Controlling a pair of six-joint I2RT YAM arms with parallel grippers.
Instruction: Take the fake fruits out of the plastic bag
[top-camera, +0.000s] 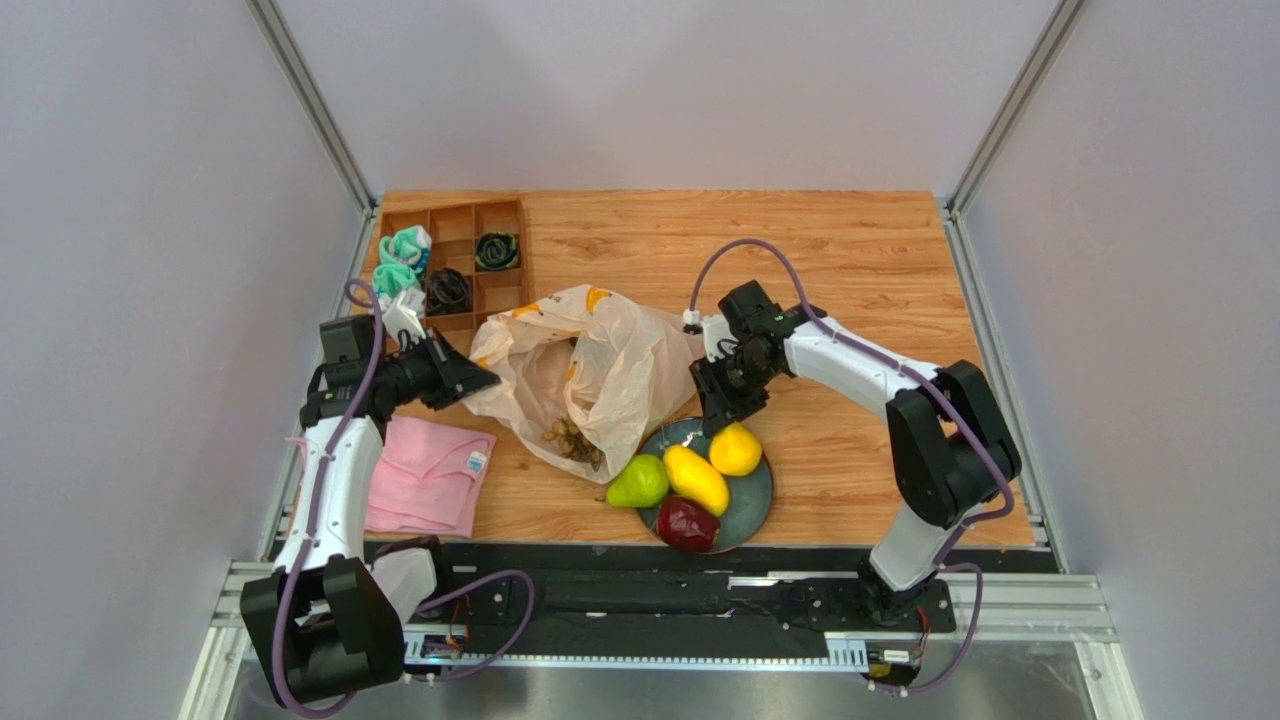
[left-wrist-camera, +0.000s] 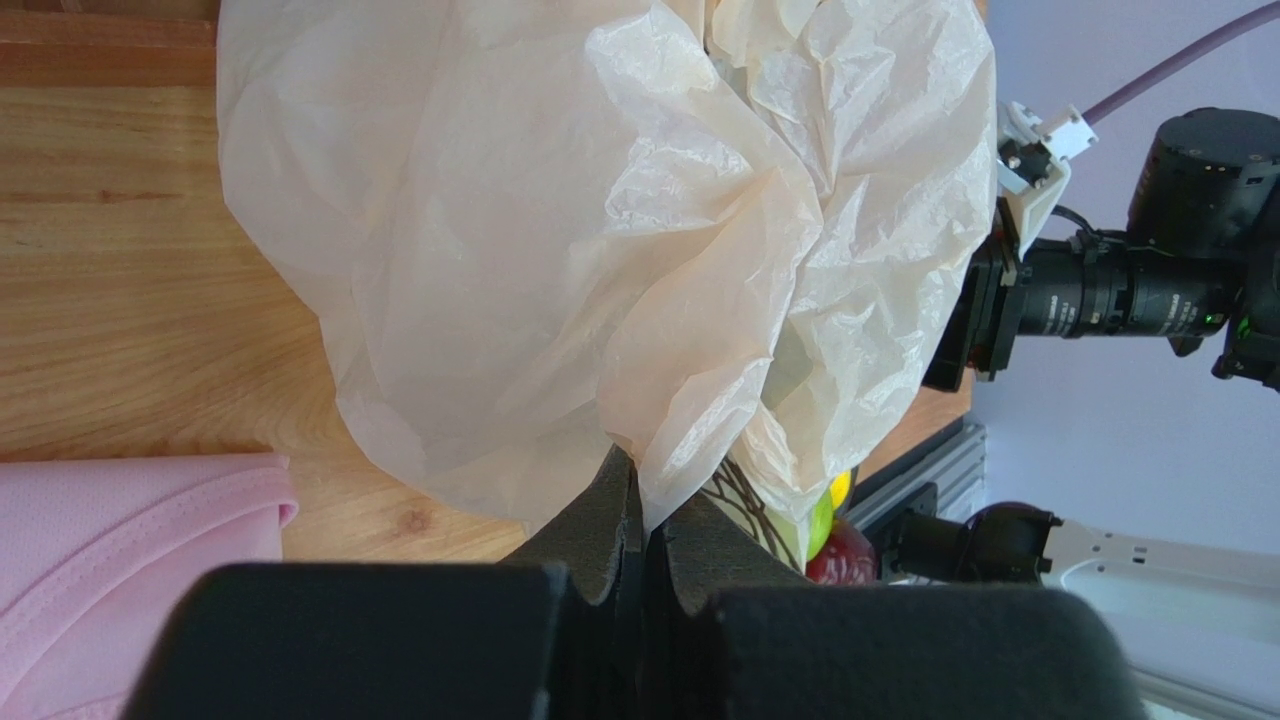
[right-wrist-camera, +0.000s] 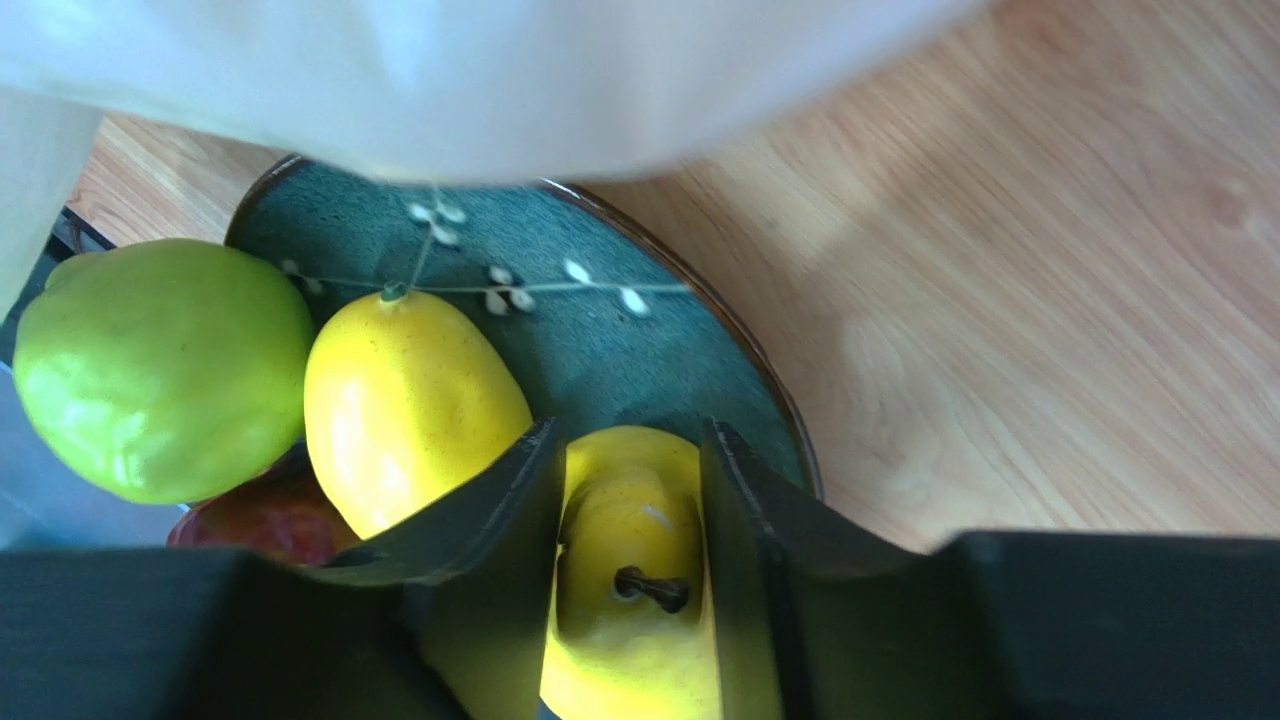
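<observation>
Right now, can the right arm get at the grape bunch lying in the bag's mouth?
Probably yes. The grape bunch sits in the open mouth of the plastic bag, beside the plate, close to the right claw. Its fingers flank the yellow pear, though, so it must clear that first.

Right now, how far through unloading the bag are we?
Done: mango and apple lie on the plate, with the green pear at its edge. In hand: the right gripper straddles the yellow pear at the plate; can't tell if it has let go. The left gripper pinches the bag edge. Left: a grape bunch shows in the bag mouth; anything deeper is hidden.
</observation>
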